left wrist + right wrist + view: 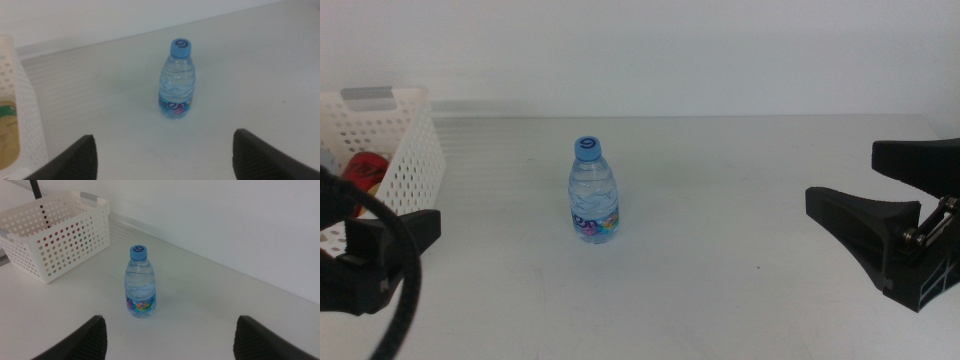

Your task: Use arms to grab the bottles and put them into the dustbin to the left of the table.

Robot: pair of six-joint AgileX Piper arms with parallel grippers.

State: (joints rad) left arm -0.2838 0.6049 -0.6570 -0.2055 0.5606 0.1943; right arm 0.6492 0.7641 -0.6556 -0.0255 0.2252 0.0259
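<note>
A small clear plastic bottle (593,190) stands upright on the matte white surface (740,190), near the centre of the middle view. Its long axis is vertical, with the round blue cap (588,147) pointing straight up. The body is ribbed and see-through, with a blue and pink label band around its lower part. It touches nothing but the surface.

At about 9 o'clock from the bottle, well apart from it, sits the bin (415,150), a white rectangular plastic basket. Its walls are perforated with rows of small round holes, and a grey strip (367,95) lies on its rim. Inside it, a red can (362,172) shows in the middle view, and part of a yellowish bottle (8,132) shows through the left wrist view. Red and dark patches also show through the holes in the right wrist view.

The left hand (380,250) is at about 8 o'clock from the bottle, low at the edge of the picture just in front of the bin, with a black cable (405,290) looping past it. Its dark jaws stand wide apart, holding nothing. The right hand (880,200) is at about 3 o'clock, well apart from the bottle; its pointed, wedge-shaped black jaws are also spread and empty, their tips pointing toward the bottle.
</note>
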